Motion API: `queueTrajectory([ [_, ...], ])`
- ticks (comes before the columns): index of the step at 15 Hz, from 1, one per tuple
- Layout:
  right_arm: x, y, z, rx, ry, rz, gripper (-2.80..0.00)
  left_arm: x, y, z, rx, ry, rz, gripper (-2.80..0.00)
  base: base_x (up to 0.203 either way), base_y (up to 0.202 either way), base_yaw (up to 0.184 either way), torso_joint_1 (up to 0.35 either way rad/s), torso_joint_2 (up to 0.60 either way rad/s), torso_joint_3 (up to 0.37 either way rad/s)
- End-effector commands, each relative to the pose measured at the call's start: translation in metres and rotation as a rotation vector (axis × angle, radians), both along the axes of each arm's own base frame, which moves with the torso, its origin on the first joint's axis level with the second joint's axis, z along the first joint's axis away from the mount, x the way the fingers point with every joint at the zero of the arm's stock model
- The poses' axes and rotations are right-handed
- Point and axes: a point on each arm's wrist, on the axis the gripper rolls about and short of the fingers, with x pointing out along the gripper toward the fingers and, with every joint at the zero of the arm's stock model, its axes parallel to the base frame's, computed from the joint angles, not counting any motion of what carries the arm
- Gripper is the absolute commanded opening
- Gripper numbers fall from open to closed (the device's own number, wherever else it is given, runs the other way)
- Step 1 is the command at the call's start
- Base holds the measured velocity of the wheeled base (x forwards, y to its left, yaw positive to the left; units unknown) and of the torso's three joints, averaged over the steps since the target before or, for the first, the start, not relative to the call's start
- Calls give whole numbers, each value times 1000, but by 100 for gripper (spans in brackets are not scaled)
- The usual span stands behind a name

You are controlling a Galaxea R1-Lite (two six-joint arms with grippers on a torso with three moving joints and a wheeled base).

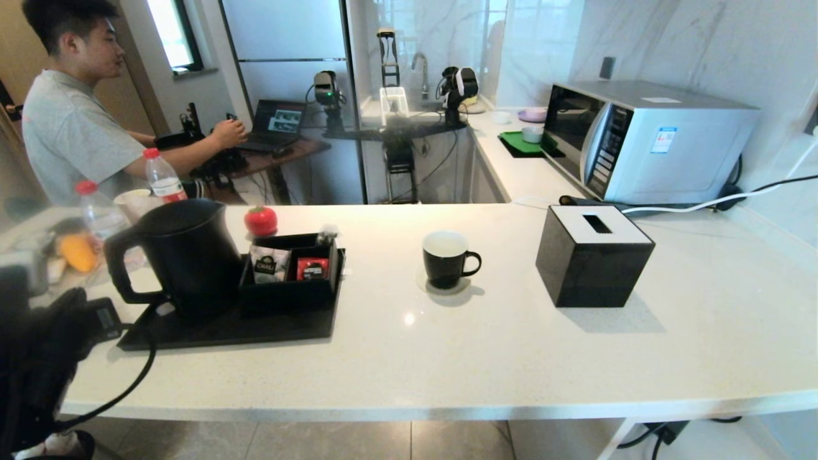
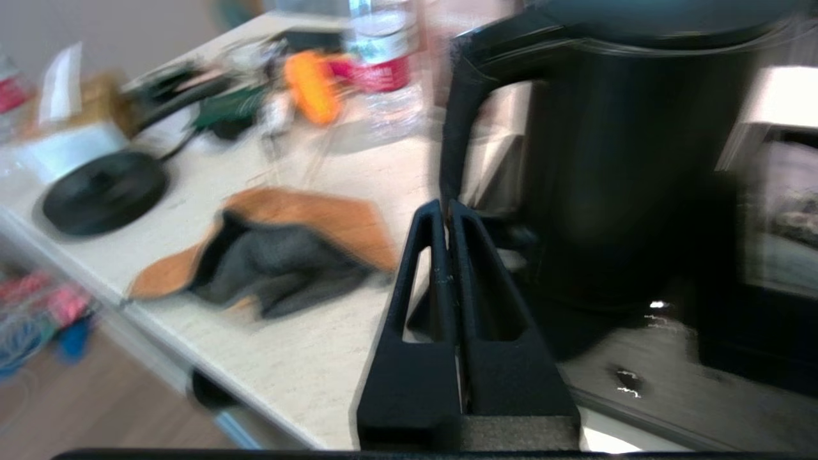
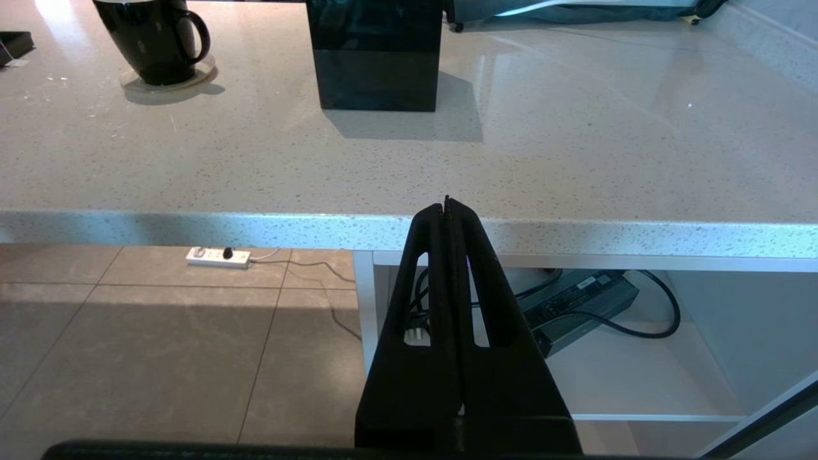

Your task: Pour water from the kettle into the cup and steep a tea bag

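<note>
- Kettle (image 1: 185,255) stands on the black tray (image 1: 223,329) at the counter's left, handle toward the left gripper (image 2: 447,211).
- Left gripper is clenched, empty, just short of the handle.
- Cup (image 1: 445,257) sits mid-counter on a coaster, beside the tissue box (image 1: 591,255).
- Right gripper (image 3: 447,204) is pressed closed, empty, off the counter's (image 3: 575,166) front edge.

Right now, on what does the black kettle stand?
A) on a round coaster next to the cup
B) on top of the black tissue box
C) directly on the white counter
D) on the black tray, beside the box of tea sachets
D: in the head view the kettle stands on the black tray, next to the sachet box; the cup sits apart on its own coaster.
</note>
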Motion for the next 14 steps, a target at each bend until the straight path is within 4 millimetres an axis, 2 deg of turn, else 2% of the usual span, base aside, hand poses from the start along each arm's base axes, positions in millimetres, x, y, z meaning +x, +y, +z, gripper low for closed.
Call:
queueTrajectory([
  [1,0,0,0,0,1,-1,-280,-6,-11,13,15,-85,-75,-280,0,0,0,0,0,0],
  [6,0,0,0,0,1,-1,-280,-6,-57,20,10,-120,-339,-280,0,0,0,0,0,0],
  [9,0,0,0,-1,1,0,-280,-14,-83,23,3,-111,-478,-280,0,0,0,0,0,0],
  [11,0,0,0,-1,1,0,-280,-16,-97,26,-1,-85,-549,-280,0,0,0,0,0,0],
  [14,0,0,0,0,1,0,-280,-9,-108,44,-3,-84,-593,-280,0,0,0,0,0,0],
])
